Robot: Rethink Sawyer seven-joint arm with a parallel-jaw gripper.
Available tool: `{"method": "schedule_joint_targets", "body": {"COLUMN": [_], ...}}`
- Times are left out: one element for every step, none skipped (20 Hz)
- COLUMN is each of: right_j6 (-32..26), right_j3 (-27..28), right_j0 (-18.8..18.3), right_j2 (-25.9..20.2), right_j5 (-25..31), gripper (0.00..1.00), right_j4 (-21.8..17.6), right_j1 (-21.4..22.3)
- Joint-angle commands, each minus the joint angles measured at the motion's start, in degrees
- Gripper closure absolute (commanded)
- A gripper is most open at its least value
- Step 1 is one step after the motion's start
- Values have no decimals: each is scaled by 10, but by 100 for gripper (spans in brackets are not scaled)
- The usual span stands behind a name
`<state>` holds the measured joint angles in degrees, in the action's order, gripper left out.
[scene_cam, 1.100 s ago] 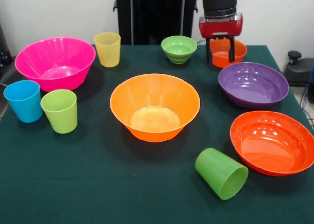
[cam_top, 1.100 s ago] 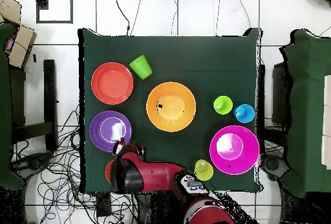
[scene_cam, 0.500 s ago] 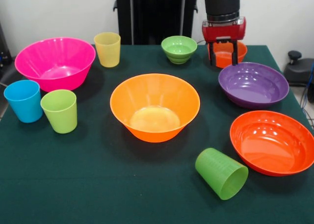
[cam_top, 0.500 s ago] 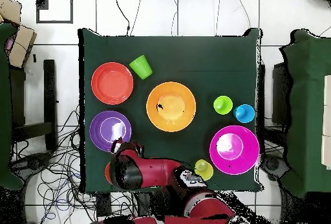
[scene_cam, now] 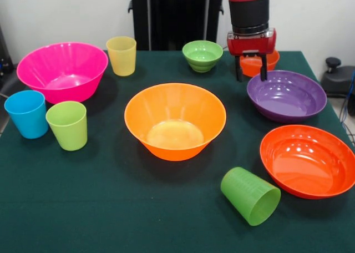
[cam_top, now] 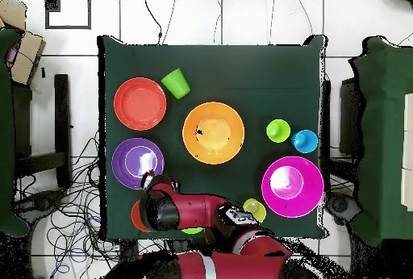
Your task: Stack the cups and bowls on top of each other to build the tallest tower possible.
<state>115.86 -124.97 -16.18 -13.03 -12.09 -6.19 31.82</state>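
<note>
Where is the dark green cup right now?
Front view: the dark green cup lies on its side near the front edge, between the large orange bowl and the red-orange bowl.

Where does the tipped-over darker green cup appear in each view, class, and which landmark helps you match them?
Front view: darker green cup lies on its side, lower right, left of the red-orange bowl.
Overhead view: the cup sits upper left, right of that bowl.
Shared landmark: the large orange bowl at the table's centre.
</note>
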Motion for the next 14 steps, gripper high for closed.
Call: {"method": "schedule_joint_targets", "body": {"right_j6": [83,85,87,89,90,92,93,94,97,99,101,102,103,104], "right_j3": [53,53,52,52,53,54,54,57,59,63,70,77,85,91], "right_j0": [-7,-6,-6,-5,-3,-1,0,4,10,20,32,44,55,65], "right_j2": [-42,-43,-43,-43,-41,-39,-37,-32,-27,-16,-5,6,17,26], "right_j5": [25,24,27,27,26,26,26,23,20,13,9,2,-5,-13], "gripper": [0,0,0,0,0,0,0,0,0,0,0,0,0,0], "right_j4": [16,18,21,24,27,29,32,35,39,46,55,64,72,79], "right_j1": [-24,-24,-20,-21,-21,-20,-20,-22,-23,-26,-31,-38,-46,-54]}}
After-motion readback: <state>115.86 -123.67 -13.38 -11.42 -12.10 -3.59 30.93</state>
